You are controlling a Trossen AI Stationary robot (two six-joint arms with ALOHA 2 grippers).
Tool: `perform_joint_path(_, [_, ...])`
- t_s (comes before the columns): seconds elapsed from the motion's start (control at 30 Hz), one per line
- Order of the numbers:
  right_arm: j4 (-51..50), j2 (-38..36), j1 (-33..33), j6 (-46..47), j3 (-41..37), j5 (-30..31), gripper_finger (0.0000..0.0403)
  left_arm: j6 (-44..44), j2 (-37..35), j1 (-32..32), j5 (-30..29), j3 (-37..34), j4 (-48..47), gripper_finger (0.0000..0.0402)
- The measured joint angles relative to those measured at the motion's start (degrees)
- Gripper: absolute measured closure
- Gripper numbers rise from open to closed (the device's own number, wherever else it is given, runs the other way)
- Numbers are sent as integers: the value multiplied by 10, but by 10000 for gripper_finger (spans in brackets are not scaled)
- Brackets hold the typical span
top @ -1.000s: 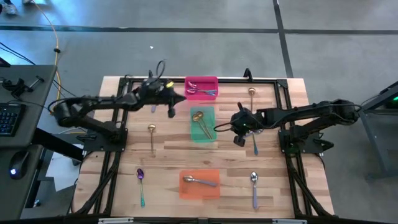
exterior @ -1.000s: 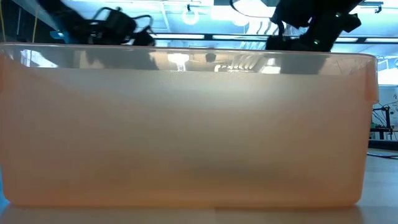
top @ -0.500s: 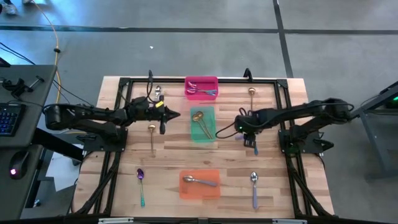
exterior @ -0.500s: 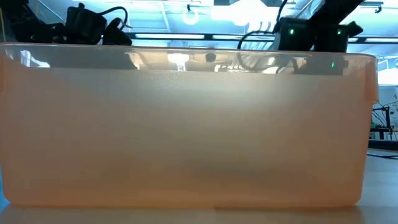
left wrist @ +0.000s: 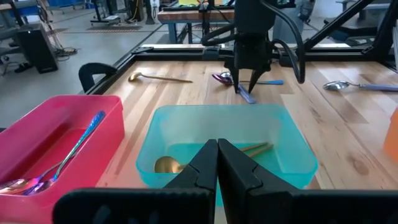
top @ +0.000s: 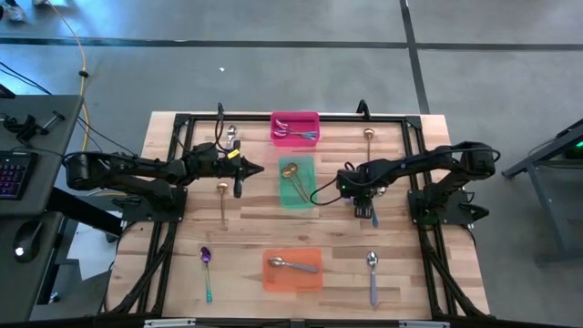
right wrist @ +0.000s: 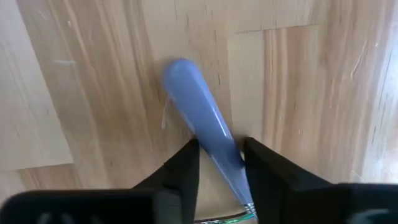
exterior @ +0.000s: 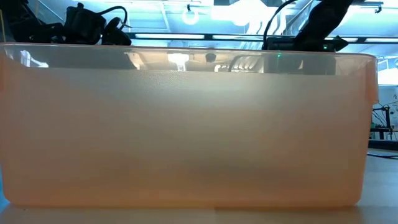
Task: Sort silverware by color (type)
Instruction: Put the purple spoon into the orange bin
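Note:
My right gripper point(top: 363, 208) points down at the table right of the green bin point(top: 297, 194). It is closing on a spoon with a lavender-blue handle point(right wrist: 198, 106), which also shows in the high view point(top: 373, 217). My left gripper point(top: 239, 182) is shut and holds nothing. It hovers left of the green bin, and in its wrist view point(left wrist: 217, 152) it faces that bin. Other spoons lie flat on the wood: a gold one point(top: 222, 197), another gold one point(top: 368, 137), a purple one with a teal handle point(top: 207, 270) and a silver one with a lavender handle point(top: 372, 273). My right gripper has the spoon's handle point(right wrist: 225, 152) between its two fingers, some way back from the rounded free end point(right wrist: 179, 70). The fingers come from above, pointing down, and lie across the handle. The handle lies on the table.
The pink bin point(top: 279, 119) at the far edge holds iridescent utensils. Two gold spoons lie in the green bin and a silver spoon in the orange bin point(top: 270, 276). The orange bin's wall point(exterior: 186, 124) fills the low view. A black frame rims the table.
My left gripper drew back from beside the pink bin toward the table's left and near side, then stayed still. My right gripper shifted a little toward the near right and went down onto the lavender-handled spoon.

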Motion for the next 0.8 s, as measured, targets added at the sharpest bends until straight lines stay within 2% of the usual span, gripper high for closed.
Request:
perform_joint_path(0.13, [3, -3, 0, -7, -1, 1, 365, 0, 0, 0, 0, 0, 0, 401])
perform_joint_path(0.23, [1, -7, 0, -9, -1, 2, 391, 0, 0, 0, 0, 0, 0, 401])
perform_joint_path(0.4, [-31, -27, 0, 17, 15, 5, 384, 0, 0, 0, 0, 0, 0, 401])
perform_joint_path(0.53, [-76, -50, 7, 39, 58, 2, 383, 0, 0, 0, 0, 0, 0, 401])
perform_joint_path(0.63, [-141, -52, 25, 66, 98, -5, 387, 0, 0, 0, -4, 0, -1, 401])
perform_joint_path(0.8, [-152, -53, 76, 131, 177, -33, 387, 0, 0, 0, -21, 0, -2, 401])
